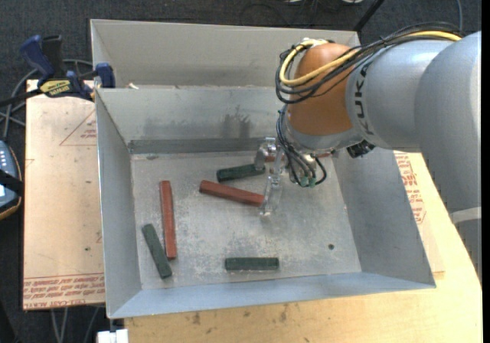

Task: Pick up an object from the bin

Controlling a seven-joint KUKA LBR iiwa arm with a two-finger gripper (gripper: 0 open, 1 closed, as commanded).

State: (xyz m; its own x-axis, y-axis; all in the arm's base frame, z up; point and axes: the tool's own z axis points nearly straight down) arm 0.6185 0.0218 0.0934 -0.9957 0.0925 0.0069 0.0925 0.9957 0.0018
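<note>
My gripper [268, 200] hangs in the middle of the bin, its thin metal fingers pointing down at the right end of a red-brown bar [230, 193] that lies slanted on the floor. Whether the fingertips touch that bar I cannot tell. Just behind it, a dark green bar [240, 173] lies with its right end by the gripper's body.
Left in the bin a second red bar [167, 219] lies lengthwise beside a dark green bar [156, 250]. Another dark green bar [252, 263] lies near the front wall. The arm with its orange cover and cables hangs over the bin's right rear.
</note>
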